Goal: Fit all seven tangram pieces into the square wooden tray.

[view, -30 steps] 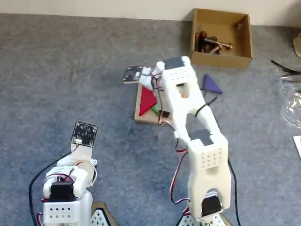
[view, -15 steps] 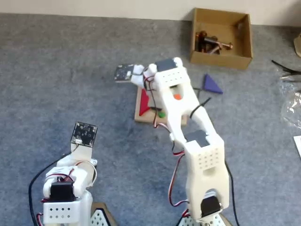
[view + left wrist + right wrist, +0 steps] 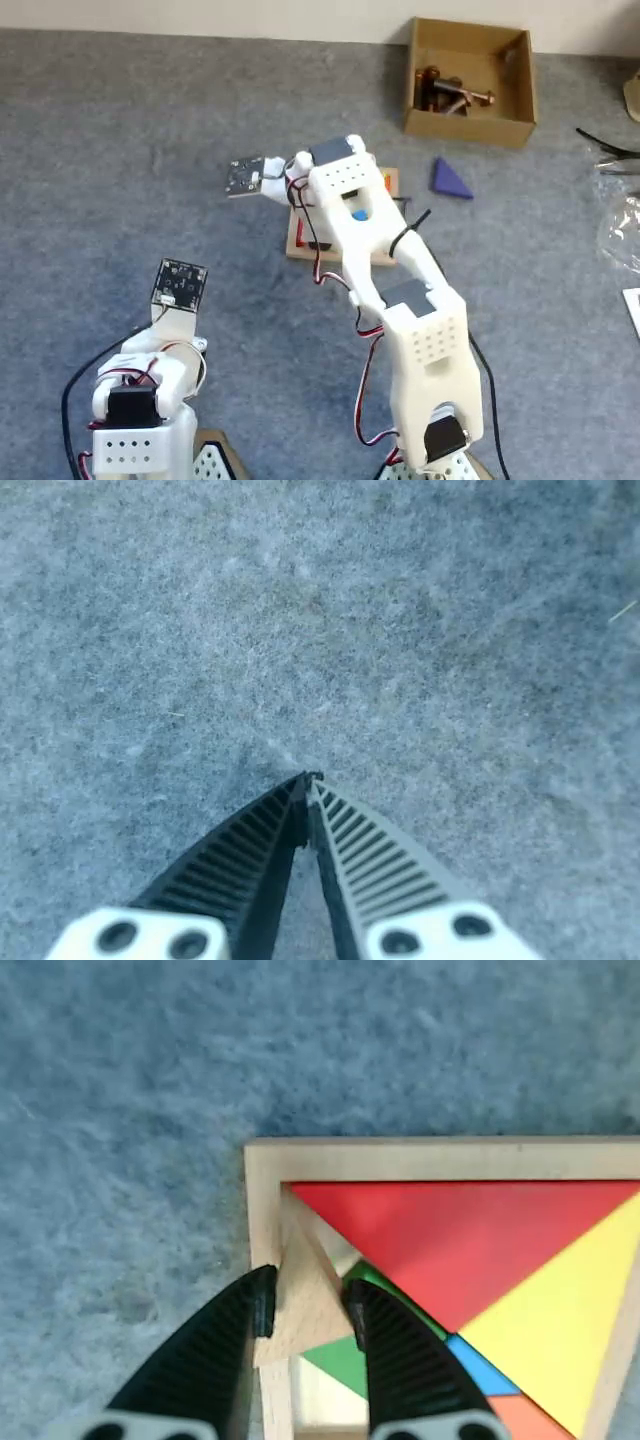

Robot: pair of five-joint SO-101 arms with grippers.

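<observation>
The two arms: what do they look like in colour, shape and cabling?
Both the left arm and the right arm have white shells with grids of small holes, black motors, and red and black cables. Their jaws are black and ribbed.

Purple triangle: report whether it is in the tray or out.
Out. The purple triangle lies on the grey cloth near the box, apart from the tray.

The left arm (image 3: 145, 385) sits folded at its base, left gripper (image 3: 308, 783) closed tight. The right arm (image 3: 385, 265) stretches forward, right gripper (image 3: 308, 1302) pinching a wooden piece (image 3: 302, 1278).
</observation>
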